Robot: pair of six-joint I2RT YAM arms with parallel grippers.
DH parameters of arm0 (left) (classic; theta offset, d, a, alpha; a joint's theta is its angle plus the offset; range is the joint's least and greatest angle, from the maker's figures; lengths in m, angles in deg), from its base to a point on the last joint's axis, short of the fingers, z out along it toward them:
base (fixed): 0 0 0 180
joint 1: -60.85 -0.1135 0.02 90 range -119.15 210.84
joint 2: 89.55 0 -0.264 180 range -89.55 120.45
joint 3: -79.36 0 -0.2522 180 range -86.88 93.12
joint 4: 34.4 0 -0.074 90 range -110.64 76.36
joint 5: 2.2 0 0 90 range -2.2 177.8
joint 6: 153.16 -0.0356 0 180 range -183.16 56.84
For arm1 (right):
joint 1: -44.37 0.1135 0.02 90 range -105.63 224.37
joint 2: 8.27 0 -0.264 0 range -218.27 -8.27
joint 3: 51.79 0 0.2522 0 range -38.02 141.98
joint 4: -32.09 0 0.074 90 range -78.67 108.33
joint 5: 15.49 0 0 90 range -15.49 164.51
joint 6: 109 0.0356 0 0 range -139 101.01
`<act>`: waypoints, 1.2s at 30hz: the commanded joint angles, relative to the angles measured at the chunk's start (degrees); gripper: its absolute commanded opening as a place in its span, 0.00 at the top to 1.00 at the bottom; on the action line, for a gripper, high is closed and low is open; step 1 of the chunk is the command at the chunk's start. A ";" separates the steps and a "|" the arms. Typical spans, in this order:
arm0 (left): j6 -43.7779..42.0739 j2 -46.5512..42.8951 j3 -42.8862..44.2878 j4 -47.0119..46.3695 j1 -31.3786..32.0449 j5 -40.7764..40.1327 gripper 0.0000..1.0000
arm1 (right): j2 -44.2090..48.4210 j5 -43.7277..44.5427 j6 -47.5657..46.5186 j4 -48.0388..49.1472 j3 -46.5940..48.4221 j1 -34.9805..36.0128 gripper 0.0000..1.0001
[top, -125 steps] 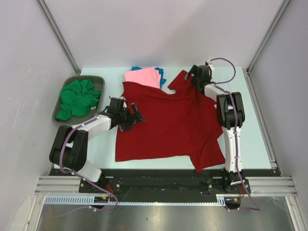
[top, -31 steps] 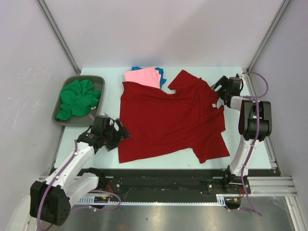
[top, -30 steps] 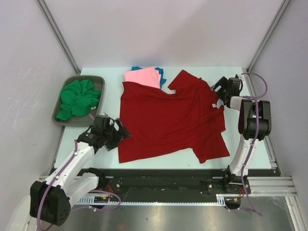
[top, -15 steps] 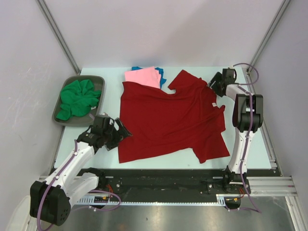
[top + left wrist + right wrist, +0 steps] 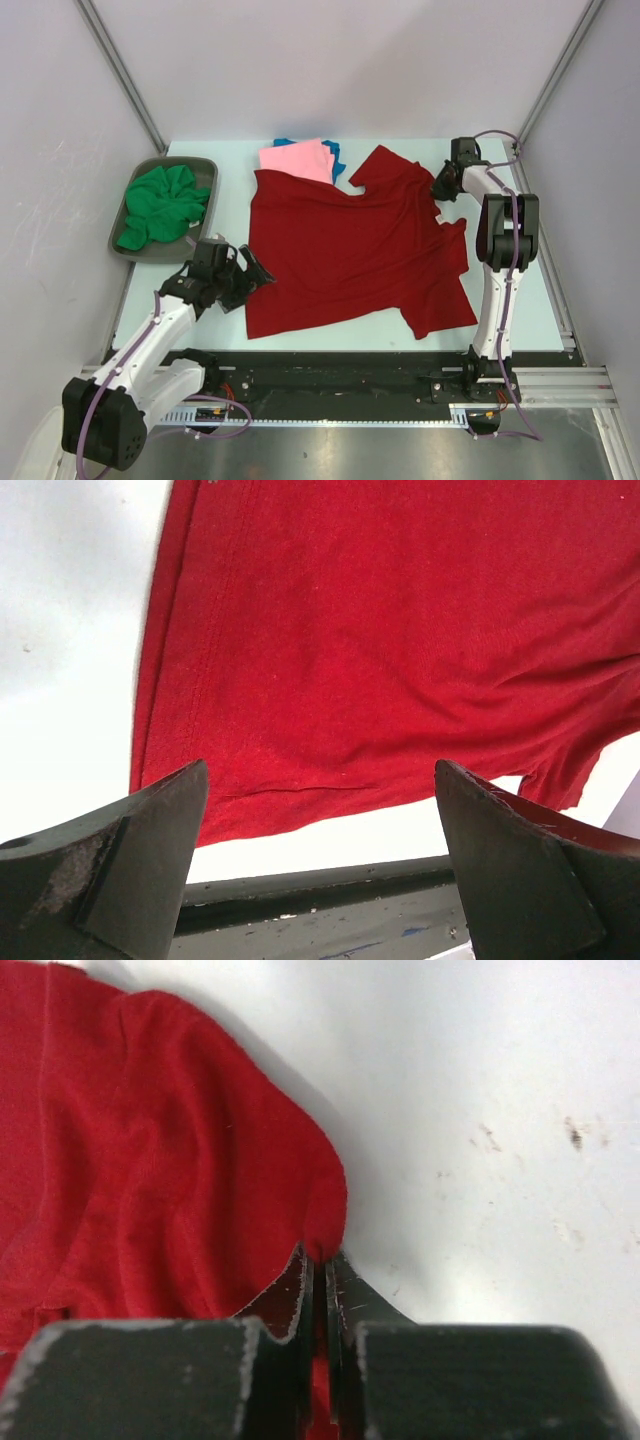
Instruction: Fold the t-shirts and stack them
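Note:
A dark red t-shirt [image 5: 350,250] lies spread flat across the middle of the table. My right gripper [image 5: 438,190] is at its far right edge, shut on a pinched fold of the red cloth [image 5: 150,1140]; in the right wrist view the gripper [image 5: 322,1260] has the fold squeezed between its jaws. My left gripper [image 5: 255,275] rests open at the shirt's near left corner. In the left wrist view the gripper [image 5: 320,770] has wide-set jaws that hold nothing, with the shirt's hem [image 5: 400,630] just beyond them. A folded pink t-shirt [image 5: 297,158] lies on a blue one [image 5: 335,152] at the back.
A grey tray [image 5: 170,160] at the far left holds a crumpled green t-shirt [image 5: 160,205]. The table's near edge [image 5: 350,875] runs just below the left gripper. Bare table [image 5: 500,1110] shows to the right of the red shirt.
The right gripper moved toward the near edge along the shirt's right edge and shut on the red cloth. The left arm has moved toward the near edge and stayed open.

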 commanded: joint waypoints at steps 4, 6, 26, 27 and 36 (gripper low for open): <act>-0.67 -2.72 0.69 -0.69 -0.22 0.77 0.00 | 1.55 5.88 3.52 -5.84 -2.16 -3.79 1.00; -0.67 -3.25 0.69 -0.43 -0.22 0.86 0.00 | 2.70 6.15 4.49 -5.66 -3.40 -5.81 1.00; -4.89 -2.20 7.89 2.73 -0.22 -0.01 0.00 | 22.63 15.97 8.10 2.86 -15.09 -6.62 0.00; -6.20 -2.02 8.94 3.43 -0.22 -0.28 0.00 | 25.35 17.30 7.06 4.17 -16.75 -6.17 0.00; -9.38 -1.84 16.06 6.43 -1.62 -3.09 0.00 | 44.00 20.49 2.91 4.53 -21.94 -3.00 0.00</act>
